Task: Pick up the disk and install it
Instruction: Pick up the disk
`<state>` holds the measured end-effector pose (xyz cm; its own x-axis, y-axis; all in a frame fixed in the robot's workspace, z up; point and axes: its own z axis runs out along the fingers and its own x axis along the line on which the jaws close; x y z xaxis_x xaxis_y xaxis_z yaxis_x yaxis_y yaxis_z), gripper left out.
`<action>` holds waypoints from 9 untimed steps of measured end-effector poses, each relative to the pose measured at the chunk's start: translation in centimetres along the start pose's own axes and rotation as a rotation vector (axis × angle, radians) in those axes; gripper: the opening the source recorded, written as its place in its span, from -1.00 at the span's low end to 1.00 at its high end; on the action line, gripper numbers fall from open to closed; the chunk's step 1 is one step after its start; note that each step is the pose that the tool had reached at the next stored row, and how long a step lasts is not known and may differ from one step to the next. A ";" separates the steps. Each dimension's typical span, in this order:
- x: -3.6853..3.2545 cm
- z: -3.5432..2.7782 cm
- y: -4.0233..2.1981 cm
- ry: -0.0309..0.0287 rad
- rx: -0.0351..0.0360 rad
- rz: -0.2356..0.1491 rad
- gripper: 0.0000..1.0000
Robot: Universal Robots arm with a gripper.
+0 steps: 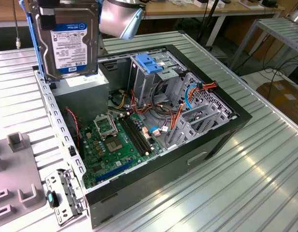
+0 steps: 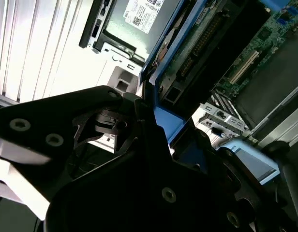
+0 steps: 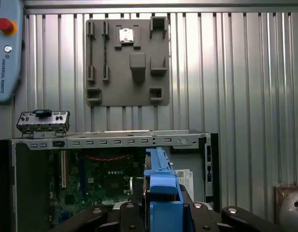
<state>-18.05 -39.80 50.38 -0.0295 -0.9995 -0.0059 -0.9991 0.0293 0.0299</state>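
The disk, a dark-grey hard drive with a white label and blue side rails, hangs upright in the air at the exterior view's upper left, above the back corner of the open computer case. In the first wrist view, my gripper is shut on the disk's blue rail, with black fingers on either side. The second wrist view looks past the gripper body to the disk and its blue rail. Inside the case stands the drive cage with a pale-blue latch plate, and the motherboard lies below.
The case lies on a slatted metal table. A grey fixture plate sits beside the case on the exterior view's left. A teach pendant lies to the left of it in the first wrist view. Orange and blue cables cross the case near the cage.
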 end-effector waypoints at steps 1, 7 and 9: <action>-0.03 -0.04 -1.26 -0.0001 0.0010 0.000 -0.25; -0.14 -0.12 -5.13 -0.0003 0.0125 0.000 -0.25; -0.03 -0.08 -5.84 -0.0004 0.0126 0.000 -0.25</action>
<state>-12.21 -39.94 50.29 -0.0295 -0.9995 -0.0063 -0.9994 0.0294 0.0173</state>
